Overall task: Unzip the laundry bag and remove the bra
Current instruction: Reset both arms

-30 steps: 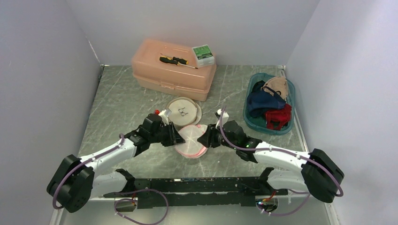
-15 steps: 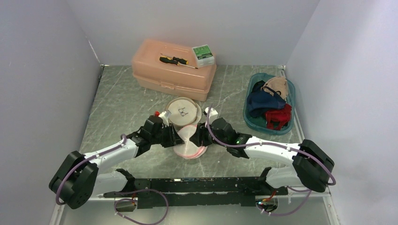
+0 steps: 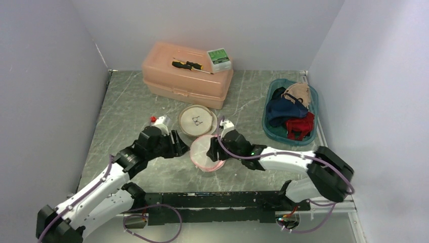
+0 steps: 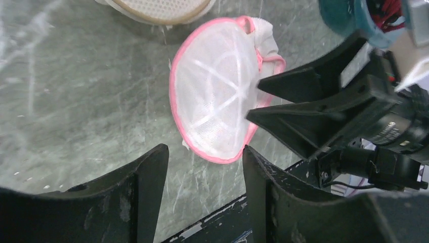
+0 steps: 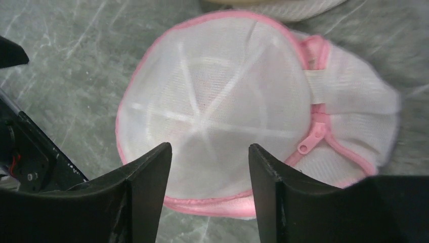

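The laundry bag [image 3: 205, 152] sits in the middle of the grey worktop [image 3: 131, 111], between my two arms. It is a round white net dome with a pink edge, and it is tipped up a bit. A pink zipper pull [image 5: 306, 147] hangs on the side near my right arm. I cannot see the bra through the net.

My left fingers [image 4: 144, 187] are apart and hold nothing. They are just beside the left side of the bag, well above the worktop.

My right fingers [image 5: 146, 187] are apart too, with nothing between them. Their tips reach the right side of the bag, but I cannot tell if they touch it.

Just behind the bag lies another round net bag [image 3: 197, 120] with a tan edge. Farther back is a pink plastic case [image 3: 187, 76] with a screwdriver [image 3: 189, 65] and a small green box [image 3: 219, 58] on top. A blue-green basket [image 3: 275, 135] full of clothes is off to the right.
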Motion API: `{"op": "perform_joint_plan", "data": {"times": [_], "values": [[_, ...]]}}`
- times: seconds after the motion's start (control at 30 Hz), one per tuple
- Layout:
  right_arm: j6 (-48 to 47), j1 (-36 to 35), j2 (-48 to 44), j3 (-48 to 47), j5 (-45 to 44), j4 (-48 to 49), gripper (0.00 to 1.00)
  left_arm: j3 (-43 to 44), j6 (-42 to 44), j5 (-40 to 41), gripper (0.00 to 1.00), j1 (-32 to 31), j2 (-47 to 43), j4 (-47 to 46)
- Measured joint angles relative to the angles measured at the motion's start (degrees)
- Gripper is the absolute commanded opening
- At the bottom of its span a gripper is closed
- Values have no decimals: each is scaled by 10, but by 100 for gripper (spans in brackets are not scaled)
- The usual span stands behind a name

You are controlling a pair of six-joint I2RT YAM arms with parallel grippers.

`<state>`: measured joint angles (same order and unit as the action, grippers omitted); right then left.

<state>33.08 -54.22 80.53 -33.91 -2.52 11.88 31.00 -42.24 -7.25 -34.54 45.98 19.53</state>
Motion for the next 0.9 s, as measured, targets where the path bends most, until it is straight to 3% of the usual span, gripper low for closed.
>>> {"op": "perform_joint_plan", "data": {"times": [0.2, 0.4, 0.6, 0.9], "values": [[-28, 0, -196, -9, -87, -97, 82, 67, -3, 89, 77, 0, -76, 108], [11, 0, -360, -55, -295, -224, 85, 156, -34, 207, 85, 0, -89, 217], [101, 0, -381, -122, -470, -403, 86, 215, -45, 292, 83, 0, -80, 291], [105, 0, -395, -115, -510, -441, 85, 217, -24, 307, 84, 0, -94, 309]]}}
